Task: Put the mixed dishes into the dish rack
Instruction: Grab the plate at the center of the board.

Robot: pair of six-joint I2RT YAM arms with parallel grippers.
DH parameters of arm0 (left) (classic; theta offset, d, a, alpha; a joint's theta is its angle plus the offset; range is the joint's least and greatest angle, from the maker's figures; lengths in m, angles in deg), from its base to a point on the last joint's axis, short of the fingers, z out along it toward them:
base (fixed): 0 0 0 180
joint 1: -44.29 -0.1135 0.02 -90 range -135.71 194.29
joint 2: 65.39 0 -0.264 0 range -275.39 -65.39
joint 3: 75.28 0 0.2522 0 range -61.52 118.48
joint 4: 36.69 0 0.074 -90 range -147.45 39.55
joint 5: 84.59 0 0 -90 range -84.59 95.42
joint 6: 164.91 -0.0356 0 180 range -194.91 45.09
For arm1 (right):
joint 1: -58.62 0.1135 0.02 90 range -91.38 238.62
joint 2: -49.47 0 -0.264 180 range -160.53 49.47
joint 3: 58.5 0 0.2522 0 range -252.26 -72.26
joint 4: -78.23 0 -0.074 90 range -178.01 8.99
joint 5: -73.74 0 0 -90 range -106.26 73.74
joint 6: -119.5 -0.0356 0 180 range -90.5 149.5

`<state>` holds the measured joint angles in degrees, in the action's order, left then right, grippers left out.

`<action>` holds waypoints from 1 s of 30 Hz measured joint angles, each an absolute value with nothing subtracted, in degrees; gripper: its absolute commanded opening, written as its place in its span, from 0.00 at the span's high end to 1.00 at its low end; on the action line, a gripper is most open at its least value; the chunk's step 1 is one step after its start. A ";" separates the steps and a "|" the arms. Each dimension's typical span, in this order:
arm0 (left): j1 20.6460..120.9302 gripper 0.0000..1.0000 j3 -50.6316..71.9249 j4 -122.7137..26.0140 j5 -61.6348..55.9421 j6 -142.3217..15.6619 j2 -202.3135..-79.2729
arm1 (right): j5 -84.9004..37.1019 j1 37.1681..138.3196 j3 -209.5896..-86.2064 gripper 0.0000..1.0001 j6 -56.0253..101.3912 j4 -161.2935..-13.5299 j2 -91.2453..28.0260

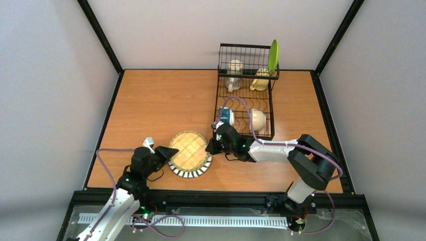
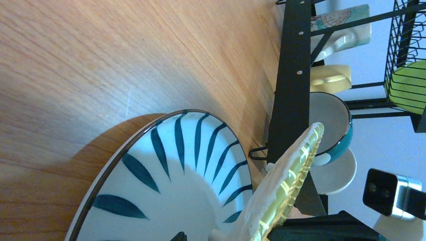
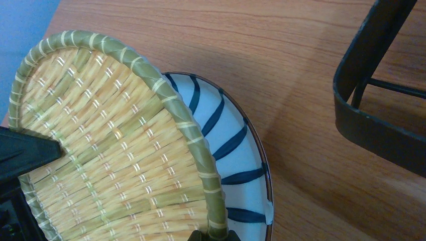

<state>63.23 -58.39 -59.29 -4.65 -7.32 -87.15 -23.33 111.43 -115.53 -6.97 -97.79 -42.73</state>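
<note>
The woven plate (image 1: 190,149) sits tilted over the striped plate (image 1: 193,173) on the worktop (image 1: 150,100), just short of the dish rack (image 1: 217,100). The right end effector (image 1: 211,145) is pinched narrow on its right rim, and the left end effector (image 1: 168,152) is at its left rim, though I cannot tell whether that one grips. Only the left wrist view shows the woven plate edge-on, raised off the striped one, with the teal-banded cup (image 2: 331,125) in the rack behind.
</note>
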 measured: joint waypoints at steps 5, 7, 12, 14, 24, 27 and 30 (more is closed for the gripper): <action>63.14 0.66 -58.43 -59.12 -5.55 -8.87 -85.70 | -23.07 111.19 -117.17 0.84 -6.97 -95.47 -42.73; 63.07 0.77 -58.43 -59.12 -5.79 -9.33 -84.96 | -23.04 110.98 -117.87 0.84 -6.97 -94.58 -42.73; 63.01 1.00 -58.43 -59.29 -6.44 -10.97 -82.93 | -21.69 110.65 -119.25 0.83 -7.15 -93.61 -42.71; 62.99 1.00 -58.43 -59.27 -6.40 -10.88 -82.29 | -20.97 110.54 -119.79 0.83 -7.17 -93.57 -42.71; 62.99 1.00 -58.43 -59.40 -6.40 -10.57 -80.11 | -19.90 110.54 -119.94 0.67 -6.91 -93.70 -41.57; 63.01 1.00 -58.43 -59.43 -6.64 -10.03 -79.67 | -19.96 110.67 -120.19 0.47 -6.40 -93.35 -41.29; 63.05 1.00 -58.36 -59.51 -6.73 -9.11 -78.67 | -20.14 111.24 -120.45 0.33 -6.21 -92.78 -40.35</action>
<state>63.05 -58.36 -59.51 -6.73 -9.11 -78.67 -20.14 111.24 -120.45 -6.21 -92.78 -40.35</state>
